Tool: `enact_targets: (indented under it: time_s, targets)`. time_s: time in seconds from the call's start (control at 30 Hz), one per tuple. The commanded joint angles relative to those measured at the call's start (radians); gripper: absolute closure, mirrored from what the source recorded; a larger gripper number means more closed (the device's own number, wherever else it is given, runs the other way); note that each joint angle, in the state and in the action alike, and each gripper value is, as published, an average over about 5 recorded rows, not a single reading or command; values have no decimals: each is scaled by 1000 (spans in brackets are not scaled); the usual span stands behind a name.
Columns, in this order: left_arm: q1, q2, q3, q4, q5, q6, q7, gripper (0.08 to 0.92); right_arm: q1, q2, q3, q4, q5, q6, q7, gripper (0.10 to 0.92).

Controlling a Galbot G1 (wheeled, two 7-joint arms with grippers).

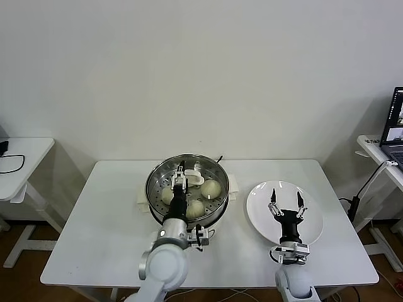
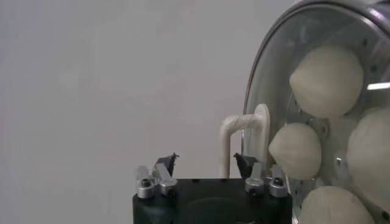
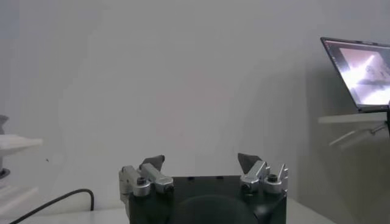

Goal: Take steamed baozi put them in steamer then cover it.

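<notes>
Both arms look alike. The left arm ends in a rounded silver-grey shell, then a black wrist cylinder behind the left gripper. A small silver bracket with dark fittings juts from the side of that wrist. The left gripper's black housing carries two silver finger mounts with dark screw heads, each tipped by a short black pointed pad. The right gripper has the same black body, silver brackets below, and thin dark fingers.

Left hand and right hand open
</notes>
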Motion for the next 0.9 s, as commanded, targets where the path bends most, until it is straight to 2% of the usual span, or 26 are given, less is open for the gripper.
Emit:
enact_targets:
  time_s: [0.03, 0.13, 0.23, 0.37, 0.43, 0.57, 0.73, 0.9]
  targets:
    - [136, 52, -24, -222, -130, 1, -5, 187, 0, -4, 0, 6, 2, 0, -1, 203]
    - [150, 65, -75, -283, -334, -2, -79, 178, -11, -12, -6, 19, 10, -9, -10, 203]
    - [155, 79, -153, -325, -618, -13, -213, 177, -28, -28, -20, 42, 34, -44, -16, 203]
    - [157, 83, -297, -285, -1052, -109, -428, 177, -49, -52, -35, 73, 66, -100, -14, 203]
    - [168, 80, -370, -243, -1221, -164, -479, 177, -60, -61, -37, 93, 85, -132, -20, 203]
    - [202, 72, -488, -158, -1461, -264, -487, 177, -78, -73, -43, 123, 144, -154, -49, 203]
    - [210, 63, -554, -26, -1509, -450, -458, 177, -83, -87, -55, 124, 173, -155, -57, 203]
    - [217, 65, -576, 36, -1534, -515, -419, 177, -89, -94, -68, 129, 181, -159, -55, 203]
